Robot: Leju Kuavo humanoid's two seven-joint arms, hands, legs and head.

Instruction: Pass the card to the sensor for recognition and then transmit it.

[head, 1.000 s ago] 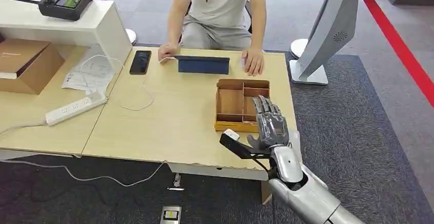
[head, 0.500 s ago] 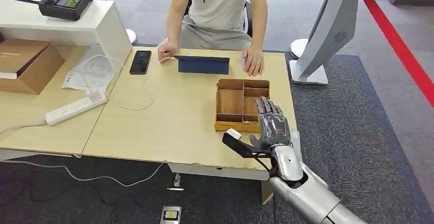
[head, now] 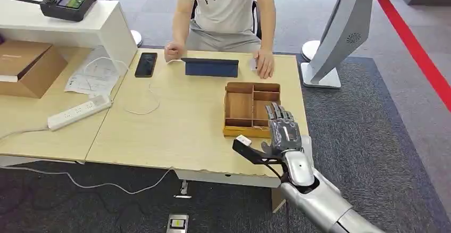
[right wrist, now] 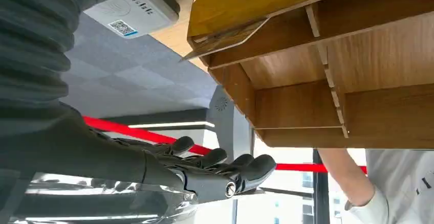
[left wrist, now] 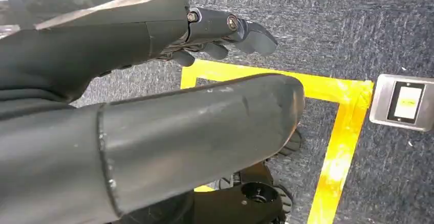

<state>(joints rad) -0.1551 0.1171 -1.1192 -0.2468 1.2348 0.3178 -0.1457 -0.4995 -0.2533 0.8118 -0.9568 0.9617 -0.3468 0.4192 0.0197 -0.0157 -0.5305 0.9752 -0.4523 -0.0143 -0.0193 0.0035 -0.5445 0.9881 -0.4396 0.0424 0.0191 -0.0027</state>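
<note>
Wooden table (head: pixel 175 126) — shirt (head: pixel 226 1) lettered "FGHI", right hand (head: pixel 282 132) empty.

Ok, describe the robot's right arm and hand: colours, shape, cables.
The right arm is glossy silver, rounded and smooth, widening toward the elbow. The right hand is dark grey metal with segmented fingers and clear, shiny plastic over the back. A thin black cable runs along the wrist. In the right wrist view, the fingers look matte black.
</note>
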